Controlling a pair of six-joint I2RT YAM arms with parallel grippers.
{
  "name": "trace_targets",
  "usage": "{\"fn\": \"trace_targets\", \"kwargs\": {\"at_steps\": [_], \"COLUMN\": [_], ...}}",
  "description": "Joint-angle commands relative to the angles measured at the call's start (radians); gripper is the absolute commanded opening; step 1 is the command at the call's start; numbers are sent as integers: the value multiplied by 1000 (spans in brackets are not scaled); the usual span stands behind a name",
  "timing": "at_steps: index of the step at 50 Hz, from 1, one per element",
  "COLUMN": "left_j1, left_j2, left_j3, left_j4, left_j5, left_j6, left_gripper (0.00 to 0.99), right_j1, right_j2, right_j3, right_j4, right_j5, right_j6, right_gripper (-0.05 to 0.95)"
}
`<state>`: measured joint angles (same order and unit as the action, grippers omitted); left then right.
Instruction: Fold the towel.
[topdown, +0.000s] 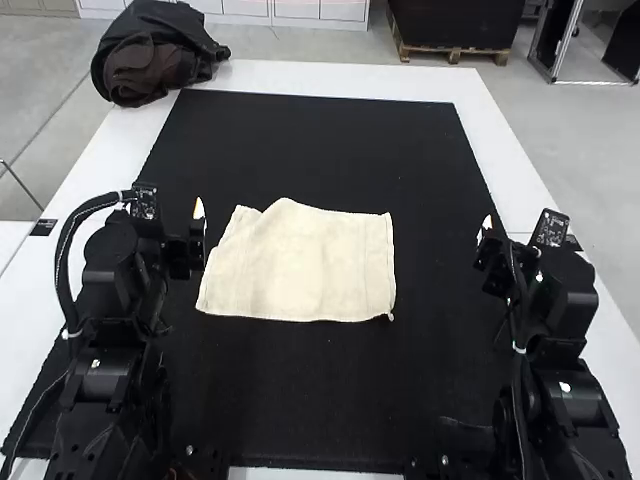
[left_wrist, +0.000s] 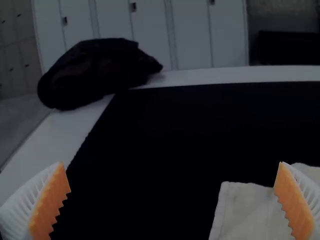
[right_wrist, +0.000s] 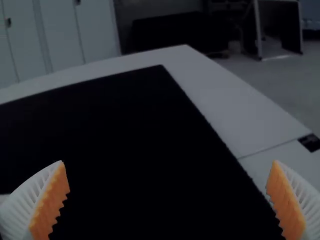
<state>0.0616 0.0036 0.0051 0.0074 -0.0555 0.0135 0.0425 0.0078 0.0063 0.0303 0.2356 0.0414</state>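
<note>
On black matting (topdown: 330, 400) | towel (topdown: 310, 265) | cream, woven | folded once, uneven edge

Left gripper (topdown: 185, 236), right gripper (topdown: 495, 246); fingers (left_wrist: 52, 200) parted (widely)

A black mat (topdown: 320, 150) and dark bundle (topdown: 150, 60) lie on a table (topdown: 510, 170)

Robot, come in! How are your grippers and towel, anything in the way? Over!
Left gripper and right gripper open. Towel on black mat, far edge uneven. Dark bundle at table corner, clear of towel. Over.
</note>
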Motion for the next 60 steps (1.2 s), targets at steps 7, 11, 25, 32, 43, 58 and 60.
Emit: {"fn": "trace_targets", "kwargs": {"at_steps": [7, 11, 25, 32, 43, 58, 60], "left_j1": [4, 4, 4, 10, 10, 6, 6], "left_j2": [-7, -8, -8, -7, -7, 271, 348], "left_j3": [-4, -4, -4, -4, 3, 303, 346], "left_j4": [3, 5, 40, 77, 266, 284, 292], "left_j5": [9, 9, 9, 8, -76, -70, -69], "left_j6": [-9, -9, 62, 126, 171, 169, 164], "left_gripper": [961, 961, 967, 964, 957, 959, 959], "right_j1": [-15, -13, -18, -50, -116, -141, -141], "right_j2": [-5, -5, -6, -6, -3, 389, 460], "right_j3": [-5, -6, -5, -5, 8, 362, 417], "right_j4": [5, 3, 60, 92, 303, 209, 198], "right_j5": [-7, -7, -62, -62, -130, -220, -229], "right_j6": [11, 11, -167, -267, -396, -224, -198], "right_gripper": [911, 911, 910, 910, 895, 902, 902]}}
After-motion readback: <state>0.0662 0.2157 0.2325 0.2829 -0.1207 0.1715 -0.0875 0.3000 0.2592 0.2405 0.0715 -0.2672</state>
